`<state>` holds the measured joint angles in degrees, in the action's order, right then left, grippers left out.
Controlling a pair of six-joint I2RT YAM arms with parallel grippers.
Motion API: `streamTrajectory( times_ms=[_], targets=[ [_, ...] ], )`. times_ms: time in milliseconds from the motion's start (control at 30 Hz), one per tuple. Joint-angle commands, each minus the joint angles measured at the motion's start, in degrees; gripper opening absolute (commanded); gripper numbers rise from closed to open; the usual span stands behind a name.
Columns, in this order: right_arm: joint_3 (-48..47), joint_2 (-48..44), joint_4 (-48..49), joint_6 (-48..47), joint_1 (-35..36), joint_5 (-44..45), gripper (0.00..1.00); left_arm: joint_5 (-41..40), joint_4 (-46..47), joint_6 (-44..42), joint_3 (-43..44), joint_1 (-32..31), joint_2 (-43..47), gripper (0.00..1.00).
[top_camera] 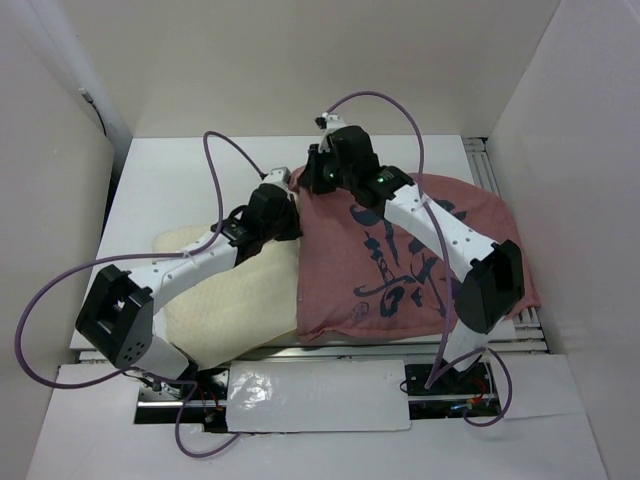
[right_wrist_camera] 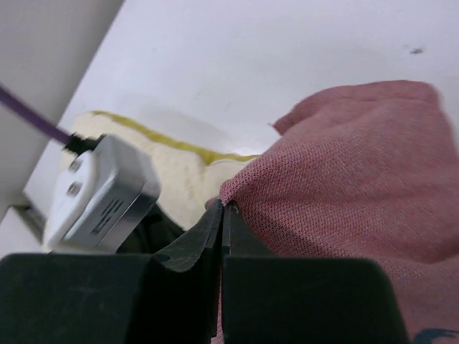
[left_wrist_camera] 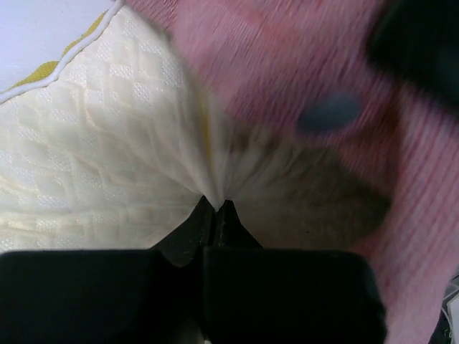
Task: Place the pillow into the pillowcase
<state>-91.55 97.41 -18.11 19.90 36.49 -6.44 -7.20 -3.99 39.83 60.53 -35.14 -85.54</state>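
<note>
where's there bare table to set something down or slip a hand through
Bare table lies far left, bordered by the pillow, the pillowcase and the back wall. Crowded at the centre: the left hand pinches the pillow, the right hand the pillowcase edge, close together.

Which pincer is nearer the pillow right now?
Left. The left pincer is shut on the pillow beside the pillowcase opening; the right pincer is shut on the pillowcase edge, with the pillow just beyond.
</note>
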Motion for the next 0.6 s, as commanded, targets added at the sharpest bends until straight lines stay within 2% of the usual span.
streamTrajectory(
  times_ms=[0,133,200,367,400,467,500,533,567],
  targets=[
    [1.98,-2.74,7.2,1.62,1.39,-10.42,0.0,-1.75,7.59,5.06,2.64,-0.28,2.22,0.0],
    [6.28,-5.03,10.1,6.89,1.39,-11.58,0.0,-7.73,5.48,14.12,7.4,-0.28,0.46,0.0],
    [7.96,-6.7,12.47,10.58,1.39,-12.1,0.0,-7.74,8.36,17.99,8.46,-0.28,-0.32,0.0],
    [10.07,-6.09,14.5,14.98,1.39,-14.56,0.0,-0.47,18.55,17.12,9.08,-0.81,-2.26,0.0],
    [10.6,-6.09,15.55,14.99,0.87,-15.44,0.0,0.69,20.14,14.86,9.69,-0.81,-2.27,0.0],
    [10.6,-4.34,14.86,15.51,0.34,-16.77,0.0,3.23,18.77,11.43,13.18,-1.42,-4.19,0.0],
    [10.6,-3.72,14.86,15.52,0.34,-16.77,0.0,3.25,15.8,10.8,14.95,-1.43,-4.98,0.02],
    [9.73,-3.71,12.68,15.52,-0.19,-15.37,0.0,2.64,12.03,10.79,16.53,-1.43,-5.77,0.12],
    [9.72,-3.02,11.88,15.0,-0.19,-14.32,0.0,2.63,8.68,9.49,17.85,-1.95,-7.17,0.27]
  ],
)
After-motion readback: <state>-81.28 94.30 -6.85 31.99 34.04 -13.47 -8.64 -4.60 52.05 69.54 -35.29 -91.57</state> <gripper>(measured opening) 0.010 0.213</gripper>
